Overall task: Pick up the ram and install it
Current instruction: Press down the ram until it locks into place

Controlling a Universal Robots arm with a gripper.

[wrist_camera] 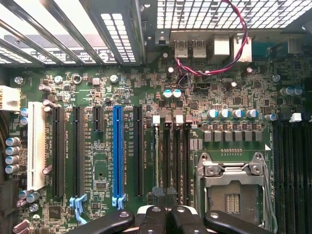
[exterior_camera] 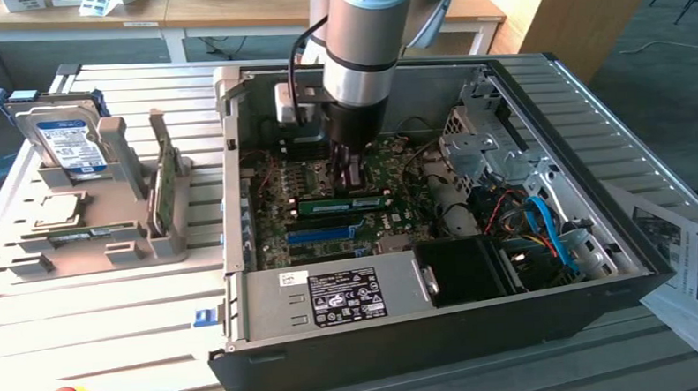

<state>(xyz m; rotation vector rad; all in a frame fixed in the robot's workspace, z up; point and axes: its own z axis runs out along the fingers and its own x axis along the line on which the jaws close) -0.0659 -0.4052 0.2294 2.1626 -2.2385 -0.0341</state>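
Deep inside the open computer case point(exterior_camera: 473, 327), your jaws point(exterior_camera: 351, 179) are pressed together, the dark fingertips point(wrist_camera: 153, 217) meeting low over the black memory slots point(wrist_camera: 171, 161) of the motherboard point(wrist_camera: 97, 97). Just beside them, towards the front of the case, the ram point(exterior_camera: 343, 202) stands on edge along one of those slots as a narrow green stick. You cannot tell from here whether the jaws touch it or whether it is fully seated. Treat it as light and stiff but delicate: a thin board that will not bend far before it cracks, with small chips on its faces and contacts along the lower edge that you should keep clear of. The best hold is likely across the two flat faces near the middle of the upper edge, so that it hangs level and any push goes straight down into the slot. The faces are smooth, so a crooked pinch could let it tilt. Further out, on the bench point(exterior_camera: 95, 304) at the exterior view's left, a grey holder point(exterior_camera: 126, 214) carries a hard drive point(exterior_camera: 70, 141)
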